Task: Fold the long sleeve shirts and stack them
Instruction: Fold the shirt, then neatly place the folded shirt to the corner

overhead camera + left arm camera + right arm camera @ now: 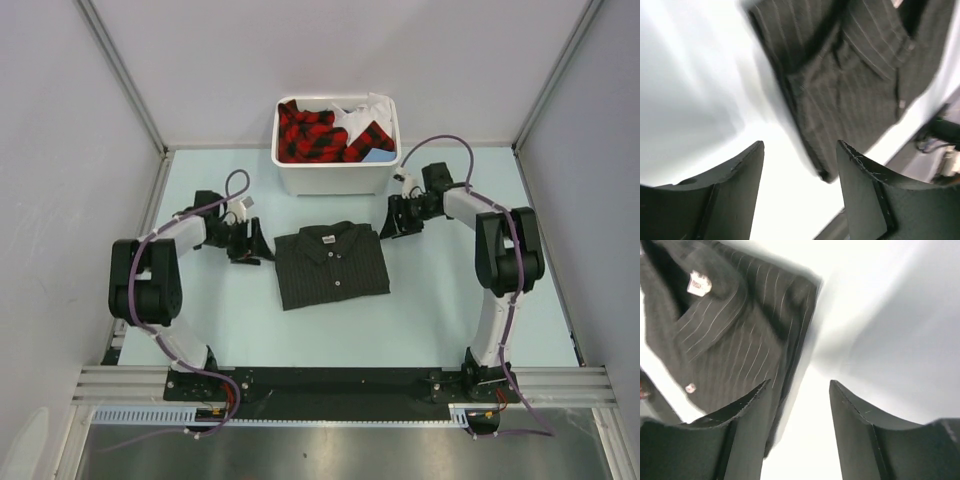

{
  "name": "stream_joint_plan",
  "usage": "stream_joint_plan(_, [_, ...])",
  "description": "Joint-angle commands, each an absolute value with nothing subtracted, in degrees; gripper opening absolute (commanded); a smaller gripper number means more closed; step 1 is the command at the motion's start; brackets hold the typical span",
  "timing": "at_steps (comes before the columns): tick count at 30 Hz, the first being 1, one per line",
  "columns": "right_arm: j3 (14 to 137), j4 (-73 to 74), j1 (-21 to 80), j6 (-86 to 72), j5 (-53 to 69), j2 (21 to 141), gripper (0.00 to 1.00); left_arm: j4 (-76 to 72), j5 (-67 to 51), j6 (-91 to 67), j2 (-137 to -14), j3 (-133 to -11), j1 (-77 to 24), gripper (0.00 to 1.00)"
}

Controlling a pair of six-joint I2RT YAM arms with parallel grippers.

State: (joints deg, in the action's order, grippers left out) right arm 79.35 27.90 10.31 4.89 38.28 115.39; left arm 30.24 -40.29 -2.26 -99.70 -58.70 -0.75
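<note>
A black pinstriped collared shirt [331, 264] lies folded into a compact rectangle in the middle of the pale table, collar toward the bin. It also shows in the left wrist view [850, 75] and in the right wrist view [735, 335], where its small white neck label [698, 283] is visible. My left gripper [262, 247] is open and empty, just off the shirt's left edge [800, 145]. My right gripper [391, 222] is open and empty, just off the shirt's upper right corner [800, 385].
A white bin [336, 146] stands at the back of the table behind the shirt, holding red-and-black plaid cloth [310, 130] and white cloth [365, 108]. Grey walls close in both sides. A black rail runs along the near edge [330, 385].
</note>
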Motion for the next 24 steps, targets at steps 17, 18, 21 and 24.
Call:
stream_joint_plan(17, [67.1, 14.0, 10.1, -12.7, 37.4, 114.3, 0.59, 9.6, -38.7, -24.0, -104.9, -49.6, -7.5, 0.48])
stream_joint_plan(18, [67.4, 13.4, 10.4, -13.0, 37.6, 115.0, 0.58, 9.7, -37.4, -24.3, -105.3, -49.8, -7.5, 0.43])
stream_joint_plan(21, [68.2, 13.4, 10.7, -13.7, 38.8, 115.9, 0.57, 9.9, -36.7, -24.8, -105.7, -51.1, -7.4, 0.21])
stream_joint_plan(24, [68.4, 13.8, 10.6, -13.2, 38.9, 115.2, 0.58, 12.6, -35.3, -22.8, -104.9, -53.3, -6.9, 0.00])
